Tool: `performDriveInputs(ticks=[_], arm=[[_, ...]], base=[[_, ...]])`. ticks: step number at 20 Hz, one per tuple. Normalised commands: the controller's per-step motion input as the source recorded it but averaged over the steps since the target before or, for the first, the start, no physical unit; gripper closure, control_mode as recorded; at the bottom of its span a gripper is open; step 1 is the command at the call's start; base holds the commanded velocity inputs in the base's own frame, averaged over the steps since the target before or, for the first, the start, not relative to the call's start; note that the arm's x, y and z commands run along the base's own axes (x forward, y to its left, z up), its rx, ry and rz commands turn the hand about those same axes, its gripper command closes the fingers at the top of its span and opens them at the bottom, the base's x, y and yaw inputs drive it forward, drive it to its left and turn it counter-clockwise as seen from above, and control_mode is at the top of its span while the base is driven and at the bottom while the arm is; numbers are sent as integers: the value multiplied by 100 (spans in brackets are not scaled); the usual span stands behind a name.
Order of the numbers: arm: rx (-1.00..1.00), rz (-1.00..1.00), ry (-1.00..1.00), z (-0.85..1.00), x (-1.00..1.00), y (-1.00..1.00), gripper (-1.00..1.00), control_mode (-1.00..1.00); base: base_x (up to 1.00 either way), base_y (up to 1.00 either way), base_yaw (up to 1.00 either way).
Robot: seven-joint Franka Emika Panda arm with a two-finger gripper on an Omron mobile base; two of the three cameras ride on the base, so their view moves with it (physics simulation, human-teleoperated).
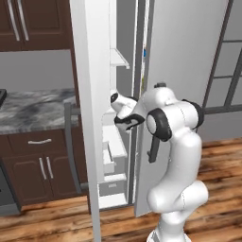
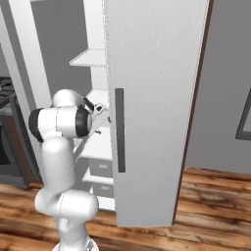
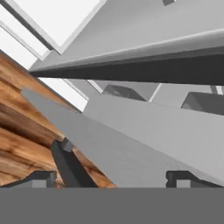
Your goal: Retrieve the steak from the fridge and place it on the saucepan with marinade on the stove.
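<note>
We reach our arm between the open doors of the fridge (image 1: 90, 71), toward the edge of its right door. Our gripper (image 3: 111, 179) has its fingertips (image 3: 41, 178) spread, holding nothing.

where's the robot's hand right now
In the left base view the hand is at mid height in the gap between the fridge's two open doors, reaching toward the edge of the right door; the right base view shows it left of the dark door handle.

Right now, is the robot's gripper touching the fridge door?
Cannot tell. In the left base view the gripper sits in the opening of the fridge, close to its door edge, but neither contact nor gap shows plainly.
</note>
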Motion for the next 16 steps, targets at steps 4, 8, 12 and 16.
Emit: performDriveInputs(ticks=[4, 8, 12, 16], arm=[[0, -19, 0, -16, -94, -100, -100, -100], [0, -21, 0, -21, -86, -100, -100, -100], [0, -22, 3, -22, -70, -100, -100, -100], [1, -21, 6, -22, -62, -100, -100, -100]], base=[[0, 0, 0], [0, 0, 0], [0, 0, 0], [0, 0, 0]])
